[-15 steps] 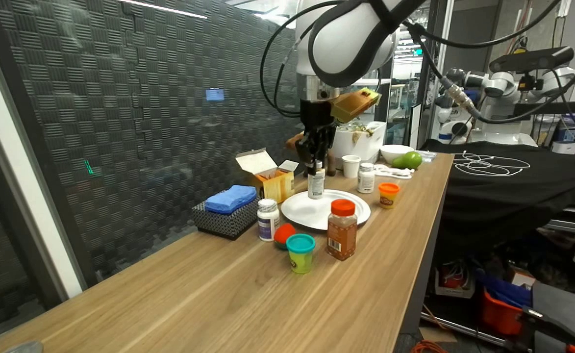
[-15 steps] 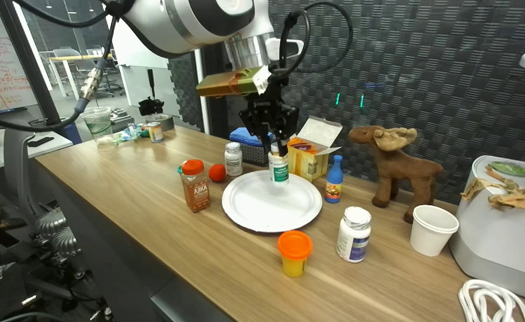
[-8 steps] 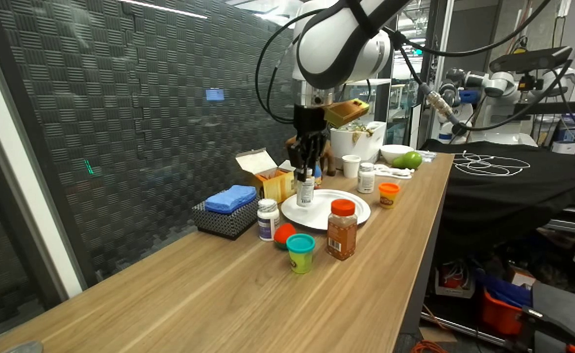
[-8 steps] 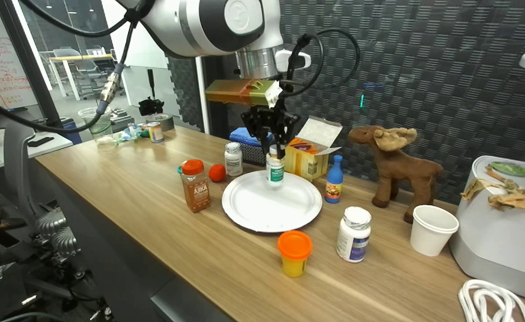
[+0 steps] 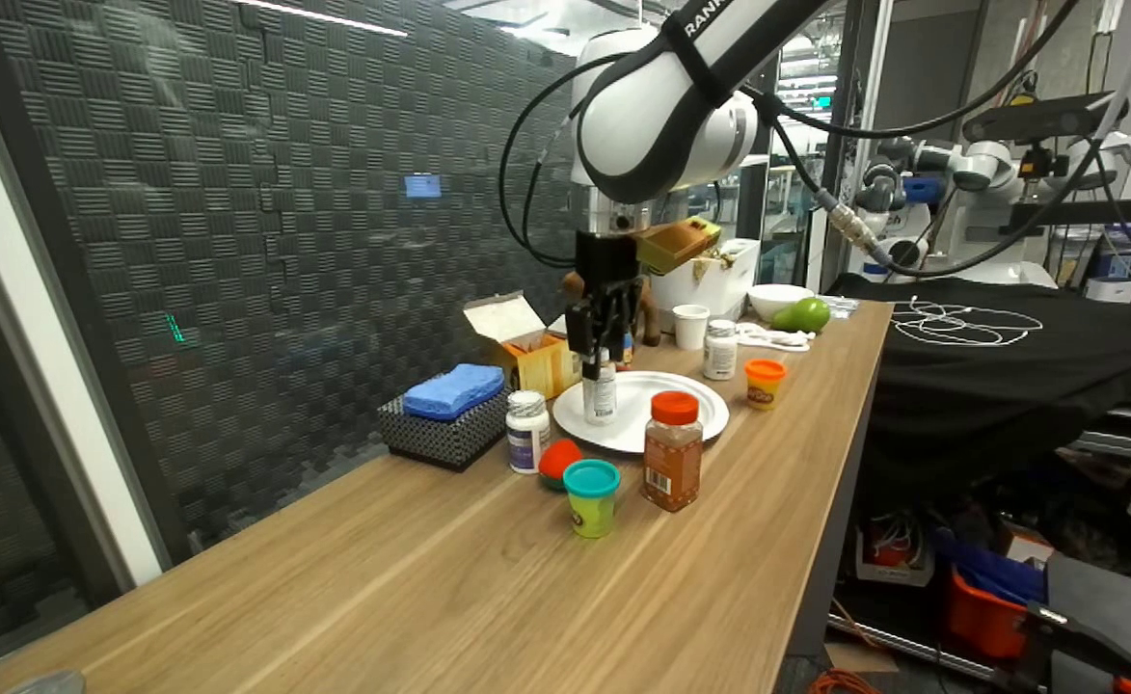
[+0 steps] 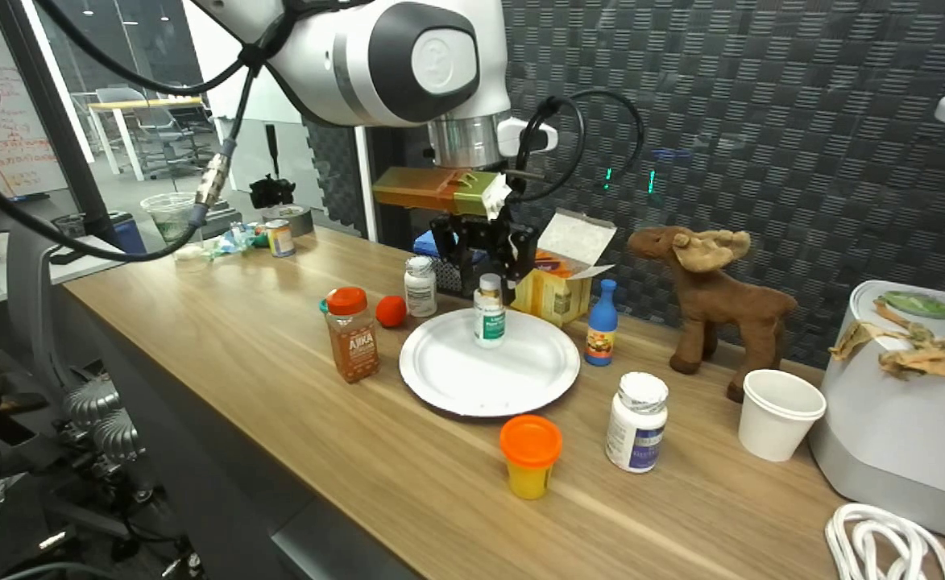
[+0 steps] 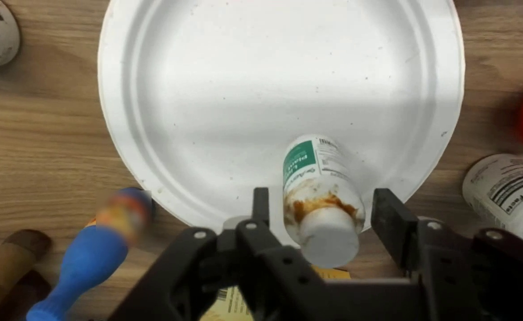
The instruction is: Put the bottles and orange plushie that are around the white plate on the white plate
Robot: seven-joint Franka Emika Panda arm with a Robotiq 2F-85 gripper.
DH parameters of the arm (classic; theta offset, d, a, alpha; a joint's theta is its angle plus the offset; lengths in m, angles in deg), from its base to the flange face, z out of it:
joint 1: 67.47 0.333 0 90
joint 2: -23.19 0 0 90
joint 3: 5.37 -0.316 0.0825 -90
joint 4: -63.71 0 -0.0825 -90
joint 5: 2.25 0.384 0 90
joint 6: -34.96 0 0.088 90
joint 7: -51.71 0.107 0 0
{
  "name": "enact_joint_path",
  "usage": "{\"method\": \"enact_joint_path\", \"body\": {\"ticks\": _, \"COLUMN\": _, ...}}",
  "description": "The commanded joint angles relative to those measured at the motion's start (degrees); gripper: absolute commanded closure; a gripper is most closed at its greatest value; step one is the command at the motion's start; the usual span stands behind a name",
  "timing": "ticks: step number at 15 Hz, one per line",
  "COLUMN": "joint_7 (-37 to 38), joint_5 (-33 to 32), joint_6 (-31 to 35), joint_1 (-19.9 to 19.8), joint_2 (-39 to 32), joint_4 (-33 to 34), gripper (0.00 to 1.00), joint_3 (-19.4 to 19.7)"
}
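On the white plate (image 6: 504,383) stands an upright white bottle with a green label (image 7: 300,158). My gripper (image 7: 319,203) is around its top, open, with a gap on either side in the wrist view. Beside the plate are an amber bottle with a red cap (image 6: 351,342), a white bottle (image 5: 526,439), another white bottle (image 6: 637,427) and a blue bottle (image 6: 601,326). A round red-orange thing with a dark green underside (image 5: 559,461), apparently the orange plushie, sits between the amber bottle and the nearby white one.
Tubs with an orange lid (image 6: 530,455) and a teal lid (image 5: 591,496) flank the plate. Behind it are an opened yellow box (image 6: 557,294) and a blue sponge (image 5: 454,390) on a dark box. A brown moose (image 6: 714,298) and paper cup (image 6: 780,415) stand farther along.
My gripper, previously shut on the green-labelled bottle, has moved down and toward the red-orange thing's side. The bottle now rests on the plate and the jaws have spread off it.
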Motion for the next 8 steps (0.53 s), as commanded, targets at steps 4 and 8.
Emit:
{"method": "enact_joint_path", "body": {"ticks": 4, "joint_7": 5.6, "joint_5": -4.5, "joint_6": -1.3, "joint_1": 0.8, "joint_2": 4.3, "joint_4": -0.6, "gripper": 0.0, "joint_3": 3.0}}
{"method": "enact_joint_path", "body": {"ticks": 8, "joint_7": 13.0, "joint_5": -7.8, "joint_6": -3.8, "joint_1": -0.4, "joint_2": 8.9, "joint_4": -2.9, "gripper": 0.0, "joint_3": 6.7}}
